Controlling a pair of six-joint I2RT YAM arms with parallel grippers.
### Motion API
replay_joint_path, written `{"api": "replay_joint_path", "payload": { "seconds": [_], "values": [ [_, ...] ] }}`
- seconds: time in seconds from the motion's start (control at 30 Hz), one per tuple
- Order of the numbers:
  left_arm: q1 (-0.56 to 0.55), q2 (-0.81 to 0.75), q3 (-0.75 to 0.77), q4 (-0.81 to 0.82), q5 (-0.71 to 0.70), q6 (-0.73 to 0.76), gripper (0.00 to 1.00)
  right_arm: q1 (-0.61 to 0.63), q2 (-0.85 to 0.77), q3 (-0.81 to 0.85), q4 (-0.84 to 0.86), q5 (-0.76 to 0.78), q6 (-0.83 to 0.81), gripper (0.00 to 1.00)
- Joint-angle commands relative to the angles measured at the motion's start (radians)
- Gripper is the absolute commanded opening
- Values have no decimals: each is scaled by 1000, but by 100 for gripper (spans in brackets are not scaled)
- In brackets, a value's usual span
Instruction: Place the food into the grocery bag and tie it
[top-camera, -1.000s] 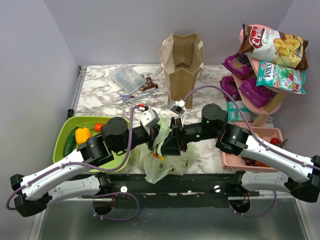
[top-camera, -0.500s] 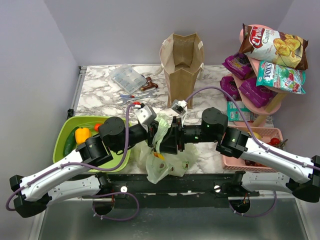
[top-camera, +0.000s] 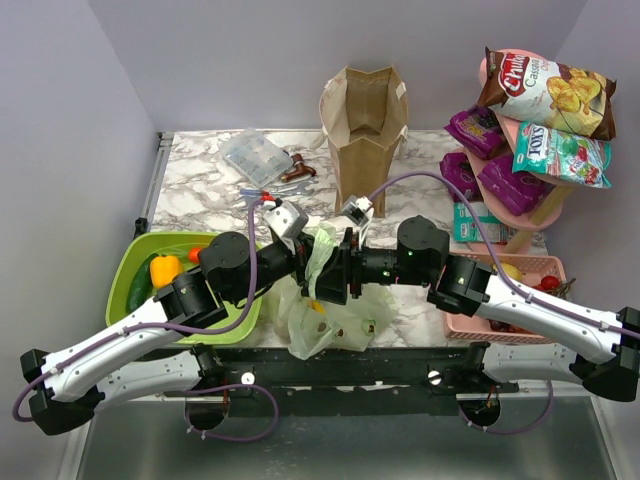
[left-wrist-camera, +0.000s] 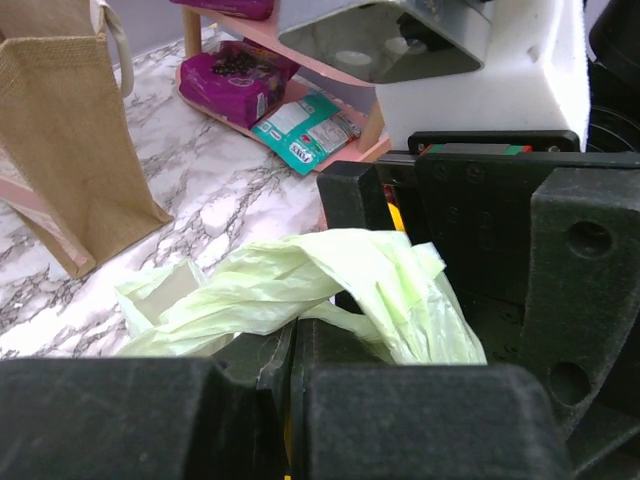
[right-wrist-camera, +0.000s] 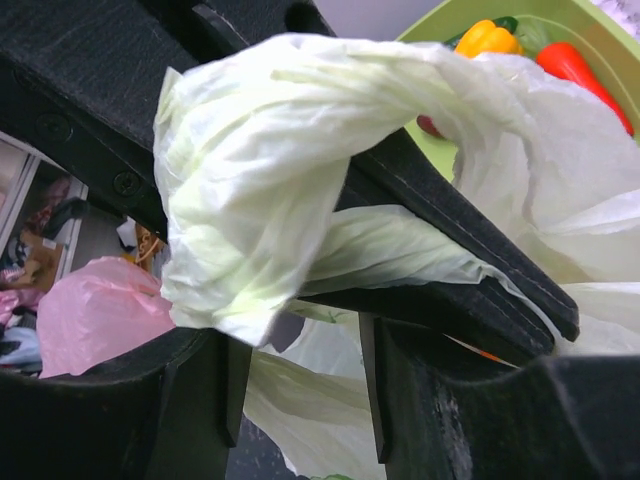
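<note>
From above, a brown paper bag (top-camera: 365, 130) stands at the far middle of the marble bench (top-camera: 200, 190). A pink shelf (top-camera: 520, 185) of snack packets crowds the right, and a green tub (top-camera: 122, 268) at left holds a yellow pepper (top-camera: 165, 268). The grocery bag (top-camera: 325, 318) slumps at the near edge, its neck drawn up and farward between the left gripper (top-camera: 308, 262) and right gripper (top-camera: 338, 272), which meet almost touching above it. Something orange shows through the plastic. In the left wrist view a handle loop (left-wrist-camera: 330, 285) runs left to right; the left gripper's jaws are pressed together on it, with the right gripper's black body just beyond. In the right wrist view that plastic wraps over the left gripper's slanting fingers (right-wrist-camera: 470, 235), while the right gripper's jaws stand apart, plastic hanging loose in the gap.
</note>
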Motion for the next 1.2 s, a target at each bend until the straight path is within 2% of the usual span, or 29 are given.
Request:
{"api": "replay_joint_path", "payload": {
  "seconds": [0.0, 0.23, 0.53, 0.6, 0.7, 0.8, 0.93, 1.17],
  "values": [
    [-28, 8, 0, -16, 50, -110, 0, -3, 6, 2, 133, 138, 0, 54],
    [-47, 9, 6, -21, -38, -162, 0, 7, 14, -6, 159, 194, 28, 53],
    [-75, 15, 5, -56, -127, -196, 0, 9, 28, 0, 166, 267, 53, 44],
    [-81, 18, 6, -63, -142, -200, 0, 11, 34, 4, 161, 273, 57, 38],
    [-89, 23, 13, -78, -163, -201, 0, 13, 43, 12, 158, 253, 51, 18],
    [-91, 23, 20, -95, -177, -200, 0, 15, 49, 28, 126, 240, 40, 7],
    [-91, 14, 22, -117, -188, -191, 0, 16, 35, 40, 70, 251, 27, 1],
    [-92, -16, 16, -160, -196, -179, 0, 16, -2, 93, -89, 326, -4, 1]
  ]
}}
